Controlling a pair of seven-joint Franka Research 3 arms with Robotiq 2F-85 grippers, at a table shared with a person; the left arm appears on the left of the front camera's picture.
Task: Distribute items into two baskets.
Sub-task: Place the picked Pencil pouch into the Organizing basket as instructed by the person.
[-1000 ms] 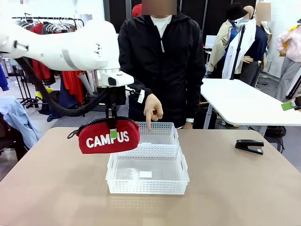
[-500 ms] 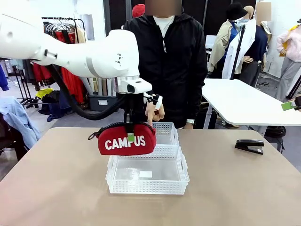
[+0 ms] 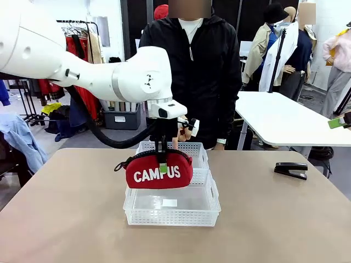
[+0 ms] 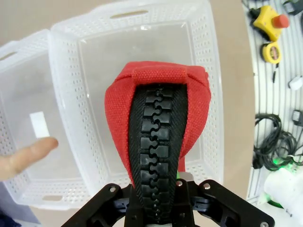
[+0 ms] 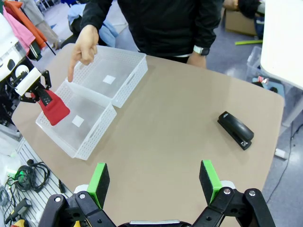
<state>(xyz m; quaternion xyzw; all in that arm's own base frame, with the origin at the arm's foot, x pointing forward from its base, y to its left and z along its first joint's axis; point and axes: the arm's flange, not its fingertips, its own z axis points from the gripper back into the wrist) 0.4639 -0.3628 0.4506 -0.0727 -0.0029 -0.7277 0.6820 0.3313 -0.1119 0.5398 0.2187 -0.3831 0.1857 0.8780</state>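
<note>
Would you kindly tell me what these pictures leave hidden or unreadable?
Front view: the person's pointing hand, partly behind the left pincer.
Left wrist view: that pincer's grip line, hidden under the pouch.
Right wrist view: the label in the near basket, too small to read.

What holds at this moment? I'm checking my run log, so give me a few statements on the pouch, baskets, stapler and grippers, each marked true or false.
1. The left gripper is shut on the red pouch. True.
2. The pouch rests inside the far basket. False: it hangs in the air, roughly above the near basket, clear of its floor.
3. The right gripper holds the stapler. False: that gripper is open and empty, and the stapler lies on the table, off to the robot's right of the baskets.
4. The person's hand points a finger down into the far basket. True.
</note>
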